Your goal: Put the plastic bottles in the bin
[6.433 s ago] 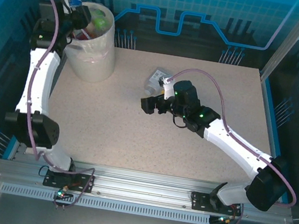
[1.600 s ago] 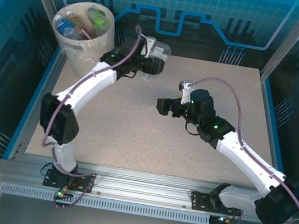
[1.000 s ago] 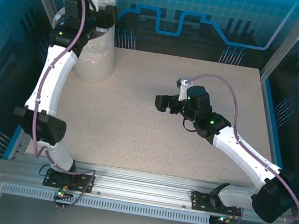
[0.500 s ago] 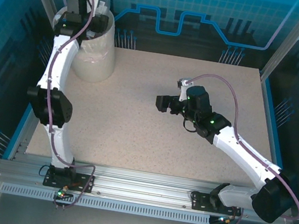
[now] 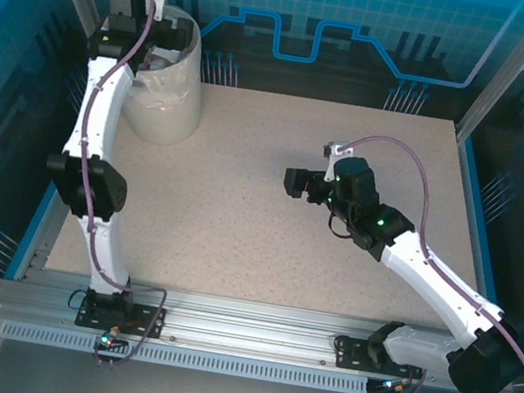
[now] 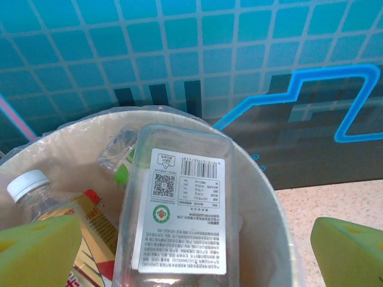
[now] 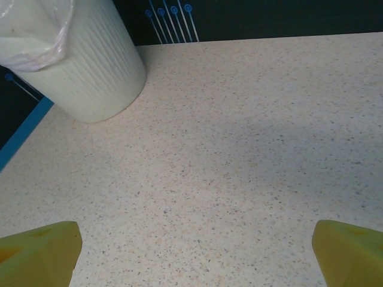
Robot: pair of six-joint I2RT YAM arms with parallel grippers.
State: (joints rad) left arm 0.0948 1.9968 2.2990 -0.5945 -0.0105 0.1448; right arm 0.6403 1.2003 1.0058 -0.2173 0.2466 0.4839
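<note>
The bin, a cream-white bucket with a clear liner, stands at the table's far left corner. My left gripper hangs over its mouth, open. In the left wrist view a clear bottle with a white printed label lies between the yellow fingertips with a gap on each side, inside the bin's rim. Beside it are a white-capped bottle and a crushed green-labelled bottle. My right gripper hovers open over mid-table, with bare tabletop between its fingers; the bin shows far left.
A speckled beige tabletop spreads between the arms. Blue panel walls and metal posts enclose it. The left arm rises along the table's left edge; the right arm reaches diagonally from the near right.
My left gripper has opened over the bin and let go of the clear bottle. The right gripper has shifted slightly to the right.
</note>
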